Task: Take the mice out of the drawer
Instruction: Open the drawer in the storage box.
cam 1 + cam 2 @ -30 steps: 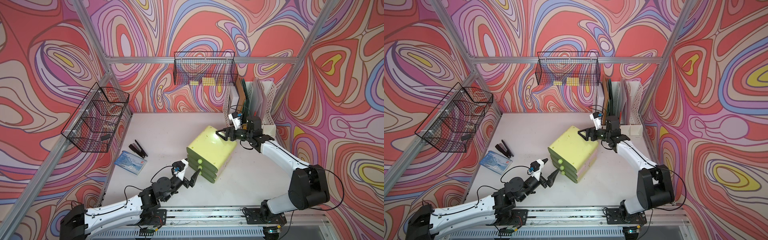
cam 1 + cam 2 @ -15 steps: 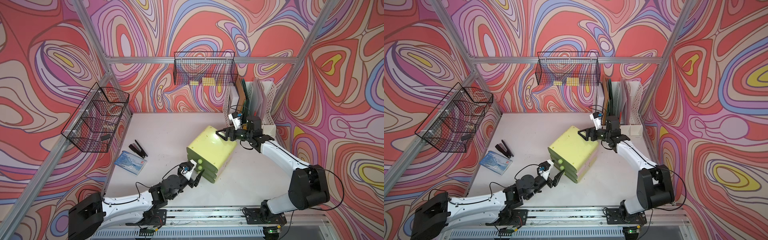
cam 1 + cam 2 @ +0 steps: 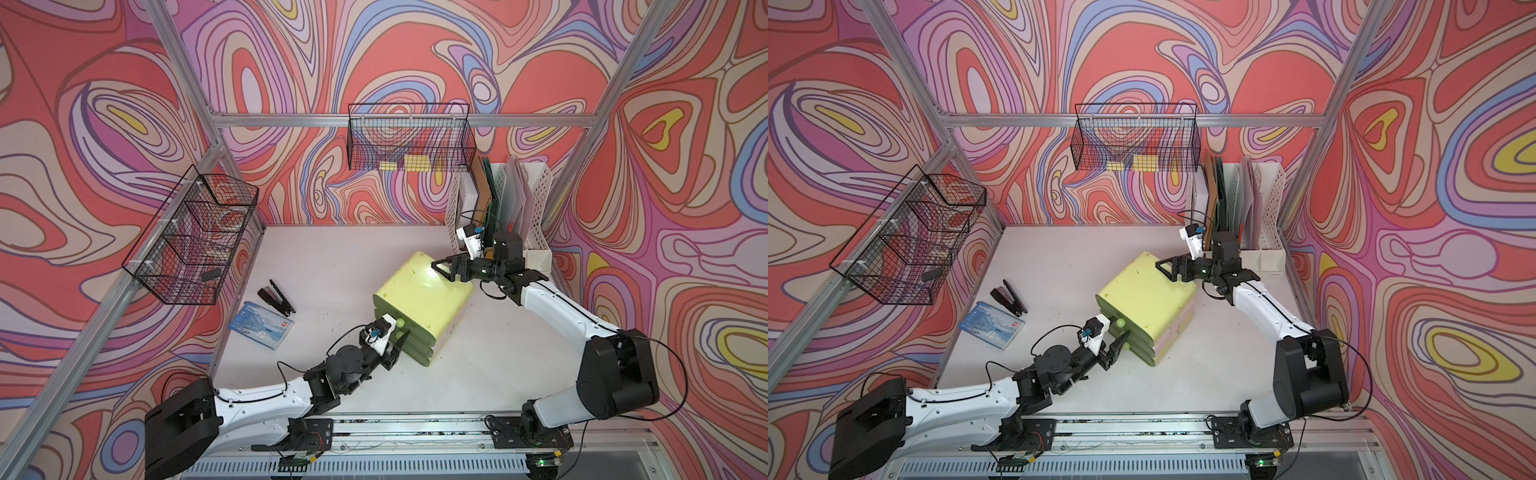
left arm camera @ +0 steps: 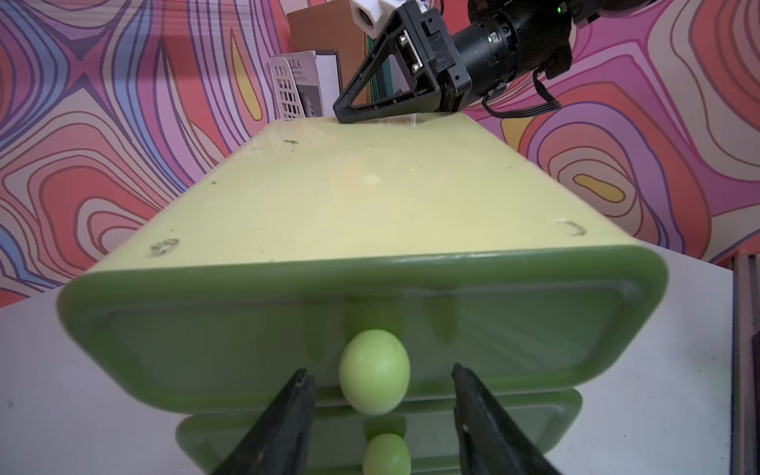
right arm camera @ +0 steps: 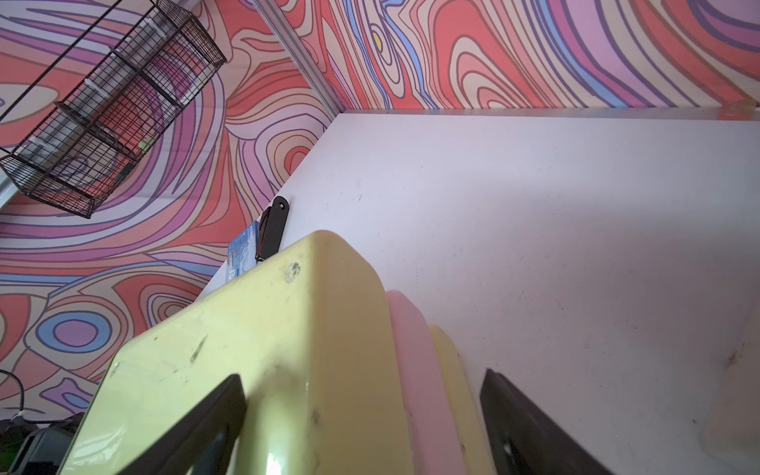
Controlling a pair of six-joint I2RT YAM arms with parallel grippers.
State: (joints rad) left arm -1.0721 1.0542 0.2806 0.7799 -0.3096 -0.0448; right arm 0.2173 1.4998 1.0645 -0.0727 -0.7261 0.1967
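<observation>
The drawer unit (image 3: 424,297) is a yellow-green stack of drawers with a pink layer, all pushed in. The mice are hidden. My left gripper (image 4: 380,372) is at the unit's front, open, with its fingers either side of the top drawer's round green knob (image 4: 374,370). A gap shows on each side of the knob. In both top views the left gripper (image 3: 400,340) (image 3: 1120,340) sits at that front. My right gripper (image 3: 442,268) (image 5: 362,380) is open at the unit's back top corner. One finger lies on the top and the other stands off the side.
A black stapler (image 3: 276,296) and a blue card pack (image 3: 261,324) lie on the white table left of the unit. Wire baskets hang on the left wall (image 3: 195,237) and back wall (image 3: 409,143). A white file rack (image 3: 536,216) stands at the back right.
My left gripper has moved forward to the unit's front, and its jaws have narrowed around the top knob. The right arm has stayed put.
</observation>
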